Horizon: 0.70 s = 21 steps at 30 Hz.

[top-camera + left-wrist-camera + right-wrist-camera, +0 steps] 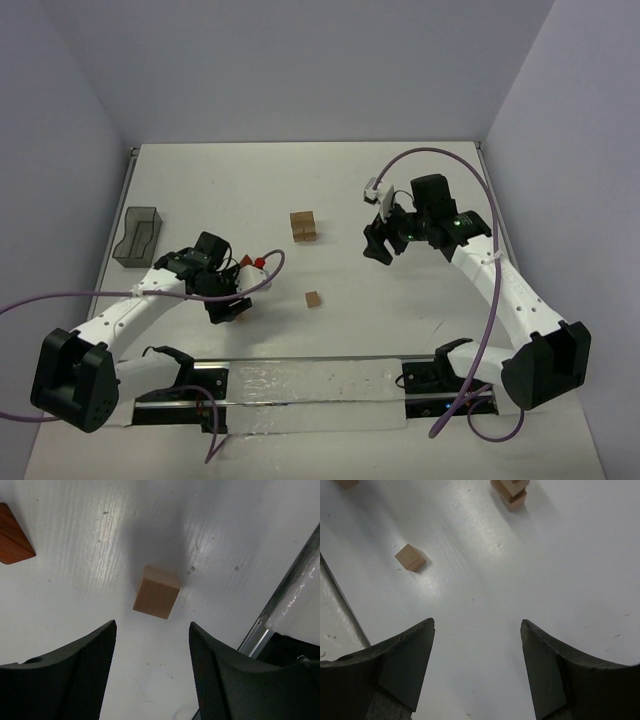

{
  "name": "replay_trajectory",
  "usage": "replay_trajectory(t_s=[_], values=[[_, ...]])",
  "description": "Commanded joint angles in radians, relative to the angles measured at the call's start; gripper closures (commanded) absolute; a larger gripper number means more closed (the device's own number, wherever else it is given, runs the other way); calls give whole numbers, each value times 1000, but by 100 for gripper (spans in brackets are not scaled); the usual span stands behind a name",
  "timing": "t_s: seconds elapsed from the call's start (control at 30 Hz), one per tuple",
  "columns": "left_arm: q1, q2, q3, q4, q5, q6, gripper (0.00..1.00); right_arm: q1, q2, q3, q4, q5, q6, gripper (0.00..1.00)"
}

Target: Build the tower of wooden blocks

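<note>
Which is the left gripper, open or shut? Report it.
Open. The left gripper stands with fingers apart; the cube lies ungripped beyond them.

No writing, label, brand, number or sign can be read in any of the views.
</note>
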Motion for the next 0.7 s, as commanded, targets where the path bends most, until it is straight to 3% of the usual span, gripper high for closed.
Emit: replay_trajectory(t_s=[0.0,0.3,0.6,0.67], values=[[-21,19,9,68,-5,-13,33,-29,-34,-19,59,-29,35,23],[-64,61,-12,100,14,8,39,-50,-33,-10,68,-47,42,23],[-85,118,-18,121,7,24,54,-63,-41,-17,70,-51,43,23],[-90,126,-7,120,9,18,62,-65,-41,-17,72,-51,43,23]])
